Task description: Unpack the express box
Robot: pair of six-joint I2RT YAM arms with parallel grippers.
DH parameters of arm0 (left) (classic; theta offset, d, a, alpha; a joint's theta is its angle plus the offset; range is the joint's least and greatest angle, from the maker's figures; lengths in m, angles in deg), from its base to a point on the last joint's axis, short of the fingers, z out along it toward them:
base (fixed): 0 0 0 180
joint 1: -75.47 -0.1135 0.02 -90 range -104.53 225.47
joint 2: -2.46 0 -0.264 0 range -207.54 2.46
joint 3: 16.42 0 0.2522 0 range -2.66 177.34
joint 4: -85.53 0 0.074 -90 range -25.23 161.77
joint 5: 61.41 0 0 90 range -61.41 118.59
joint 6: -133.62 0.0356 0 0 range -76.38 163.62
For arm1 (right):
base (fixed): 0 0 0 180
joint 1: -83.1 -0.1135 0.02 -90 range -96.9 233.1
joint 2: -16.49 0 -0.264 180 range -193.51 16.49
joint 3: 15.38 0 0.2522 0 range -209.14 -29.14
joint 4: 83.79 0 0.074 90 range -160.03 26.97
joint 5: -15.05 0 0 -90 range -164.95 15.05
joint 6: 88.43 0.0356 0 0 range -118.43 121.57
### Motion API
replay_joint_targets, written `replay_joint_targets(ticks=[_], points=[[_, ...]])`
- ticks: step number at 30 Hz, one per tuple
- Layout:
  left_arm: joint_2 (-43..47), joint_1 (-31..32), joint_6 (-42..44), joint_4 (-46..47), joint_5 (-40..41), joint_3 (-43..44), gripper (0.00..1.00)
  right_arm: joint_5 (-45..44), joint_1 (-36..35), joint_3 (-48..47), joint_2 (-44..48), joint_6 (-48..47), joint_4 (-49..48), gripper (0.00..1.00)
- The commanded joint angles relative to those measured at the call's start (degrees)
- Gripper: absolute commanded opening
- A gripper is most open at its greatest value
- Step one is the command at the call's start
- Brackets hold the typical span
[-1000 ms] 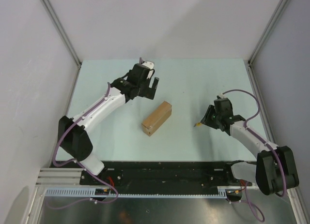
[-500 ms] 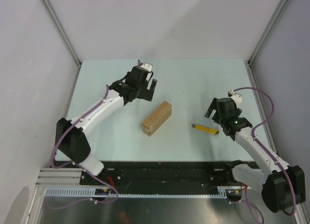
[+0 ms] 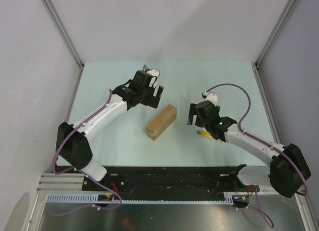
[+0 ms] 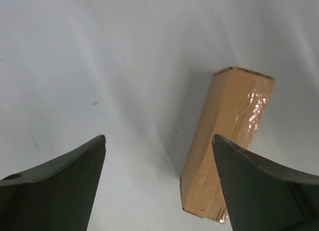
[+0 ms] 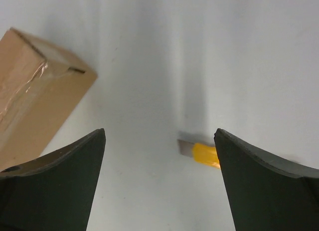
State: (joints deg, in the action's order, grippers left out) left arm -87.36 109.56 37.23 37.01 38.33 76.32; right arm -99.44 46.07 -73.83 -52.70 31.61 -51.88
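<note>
Taped box lies on desk between left hand and right hand, both open and empty; approach step, next likely pinning box, opening it by hand.

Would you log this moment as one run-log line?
brown cardboard express box: closed, on table | left gripper: open, empty, beyond box | right gripper: open, empty, right of box | yellow utility knife: on table, ungripped

Pale green table enclosed by plain grey walls.
</note>
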Motion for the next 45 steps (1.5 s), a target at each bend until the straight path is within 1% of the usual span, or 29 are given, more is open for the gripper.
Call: replay_joint_targets(ticks=[1, 3, 4, 6, 7, 9, 10, 11, 12, 14, 15, 18, 24, 28, 32, 35, 41, 44, 45], points=[[2.6, -0.3, 1.6, 1.8, -5.2, -1.3, 0.90, 7.4, -2.3, -1.9, -5.4, 2.0, -8.2, 0.93], [2.3, -0.6, 1.4, 1.9, -6.4, -1.3, 0.88, 10.7, -3.8, -2.2, -7.4, 1.2, -10.0, 0.86], [2.1, -0.7, 1.0, 1.8, -7.0, -1.2, 0.83, 11.4, -4.2, -2.5, -8.2, 0.8, -11.2, 0.85], [1.9, -1.4, 0.4, 1.8, -9.2, -1.4, 0.81, 15.0, -4.4, -2.9, -11.4, 0.3, -13.0, 0.81], [1.6, -1.7, -0.5, 2.0, -9.2, -1.5, 0.77, 15.8, -4.5, -3.3, -12.4, 0.2, -14.6, 0.80], [0.7, -3.0, -1.8, 2.3, -13.8, -2.6, 0.73, 18.2, -4.8, -3.9, -15.6, -0.4, -16.6, 0.78], [-0.3, -3.6, -2.8, 2.7, -15.3, -3.0, 0.67, 18.7, -5.1, -4.3, -16.8, -0.5, -17.5, 0.78], [-1.0, -4.8, -3.3, 2.8, -17.2, -3.6, 0.65, 20.0, -5.2, -5.1, -17.6, -1.0, -20.0, 0.78], [-1.5, -5.5, -3.7, 2.9, -21.7, -4.4, 0.62, 20.5, -5.3, -5.6, -19.1, -1.1, -20.9, 0.78], [-3.2, -7.4, -5.2, 3.3, -26.2, -5.6, 0.58, 21.6, -5.9, -7.6, -20.3, -2.0, -22.3, 0.77], [-3.8, -8.1, -5.6, 3.5, -29.7, -6.8, 0.56, 21.9, -6.1, -8.5, -21.4, -2.3, -22.4, 0.77], [-5.7, -10.1, -7.5, 4.4, -33.5, -9.0, 0.50, 22.6, -6.6, -10.4, -22.7, -2.6, -23.1, 0.77], [-7.7, -12.7, -8.1, 7.5, -31.9, -13.1, 0.45, 22.5, -7.0, -12.3, -23.4, -3.2, -24.8, 0.78], [-7.8, -13.5, -9.9, 7.7, -27.2, -13.9, 0.45, 21.9, -7.2, -15.4, -26.6, -5.2, -23.8, 0.80], [-7.7, -15.2, -11.4, 7.6, -24.1, -13.7, 0.45, 18.7, -7.5, -20.7, -30.1, -7.1, -19.8, 0.87], [-7.0, -16.6, -12.8, 7.7, -22.3, -13.6, 0.46, 16.4, -7.1, -23.3, -31.1, -7.0, -16.3, 0.87], [-5.1, -18.4, -13.8, 7.6, -21.3, -12.5, 0.50, 13.5, -7.2, -23.5, -27.8, -7.4, -14.0, 0.87], [-6.3, -19.4, -14.1, 7.6, -24.5, -11.2, 0.51, 14.0, -7.2, -23.5, -27.5, -7.5, -12.0, 0.86], [-6.9, -19.7, -14.4, 7.6, -26.0, -11.0, 0.51, 15.7, -7.1, -23.5, -28.2, -7.5, -11.3, 0.86]])
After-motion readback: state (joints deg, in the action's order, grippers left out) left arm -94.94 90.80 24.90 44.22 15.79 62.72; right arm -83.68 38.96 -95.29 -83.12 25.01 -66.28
